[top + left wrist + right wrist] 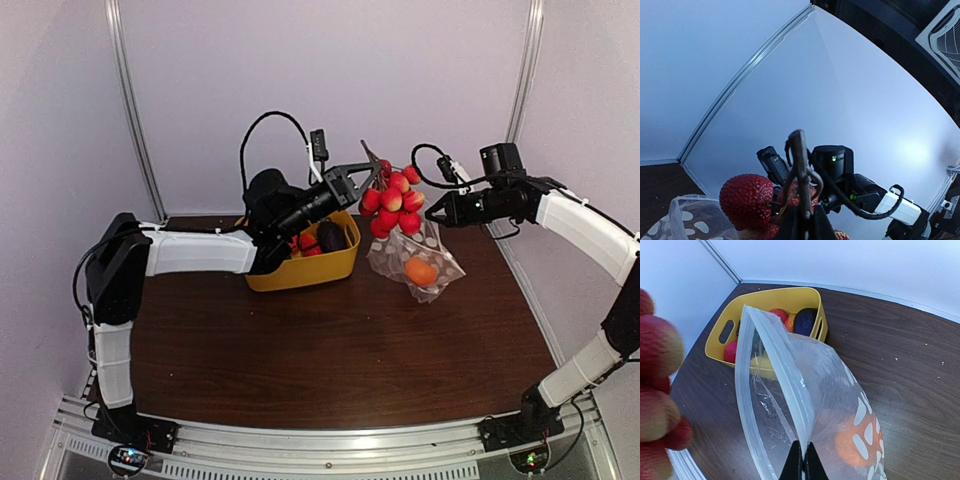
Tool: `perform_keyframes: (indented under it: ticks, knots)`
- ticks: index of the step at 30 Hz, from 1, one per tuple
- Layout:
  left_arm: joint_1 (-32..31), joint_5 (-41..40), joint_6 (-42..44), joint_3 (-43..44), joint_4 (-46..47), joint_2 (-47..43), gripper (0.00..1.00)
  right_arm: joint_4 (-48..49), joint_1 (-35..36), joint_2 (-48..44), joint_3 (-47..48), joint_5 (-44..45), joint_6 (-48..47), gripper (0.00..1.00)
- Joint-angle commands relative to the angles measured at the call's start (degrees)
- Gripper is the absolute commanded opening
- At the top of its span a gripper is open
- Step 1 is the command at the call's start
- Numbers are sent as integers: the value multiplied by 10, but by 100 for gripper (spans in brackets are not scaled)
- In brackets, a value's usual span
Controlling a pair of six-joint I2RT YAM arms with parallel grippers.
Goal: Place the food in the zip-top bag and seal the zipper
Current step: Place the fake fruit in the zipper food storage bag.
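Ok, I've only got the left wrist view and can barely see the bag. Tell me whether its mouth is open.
Observer: It's open. The right wrist view shows the zipper strips parted, with the right gripper shut on one edge of the zip-top bag.
Operator: Tell me where my bunch sits against that opening.
Observer: Outside it. The red bunch held by the left gripper hangs beside the mouth, not yet in.
Operator: Give me what's in the bag.
Observer: An orange piece lies at the bottom of the bag.
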Motion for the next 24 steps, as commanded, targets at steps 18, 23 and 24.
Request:
perform_keyframes:
  ticks: [18, 23, 24]
  knots:
    - [-21, -85, -180, 141, 201, 145, 0, 83, 1, -7, -48, -146, 86, 0]
    - [-22, -98, -168, 154, 183, 181, 0, 146, -3, -11, -59, -238, 150, 0]
    - [-21, -98, -165, 159, 179, 189, 0, 150, -3, -13, -61, -245, 155, 0]
